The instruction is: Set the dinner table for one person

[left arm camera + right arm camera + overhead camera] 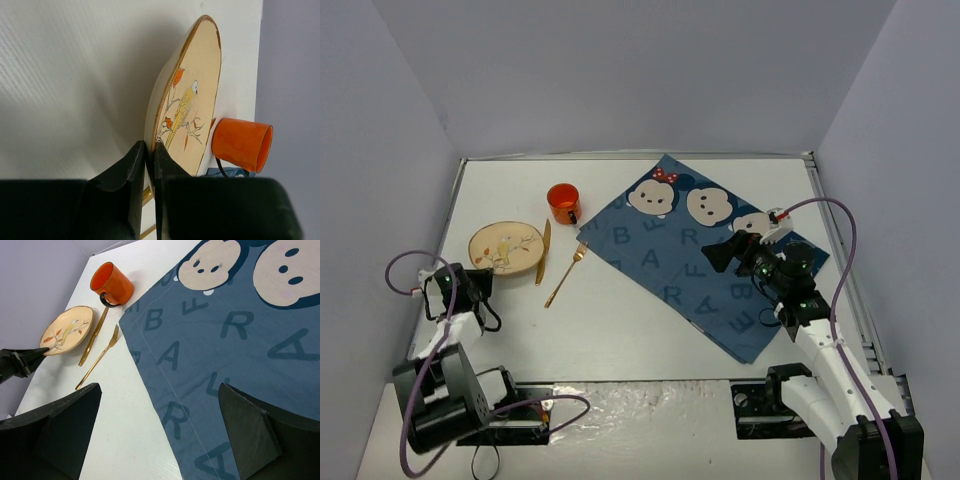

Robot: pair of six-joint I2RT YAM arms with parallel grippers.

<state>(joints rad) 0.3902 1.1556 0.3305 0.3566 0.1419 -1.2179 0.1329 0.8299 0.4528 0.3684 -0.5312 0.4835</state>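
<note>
Top view: one dinner table, the white top filling the walled enclosure. It carries one bird-painted plate, one orange mug, one gold knife, one gold fork and one blue lettered cloth.

Left gripper: jaws pinch the plate's near rim. Right gripper: jaws spread wide above the cloth, holding nothing.

The right arm covers the cloth's right corner. The left wrist view shows only slivers of cutlery, and the gripper body cuts off the mug's handle.

The plate lies near the left wall. The cloth reaches toward the right edge. Bare tabletop lies between the arms.
</note>
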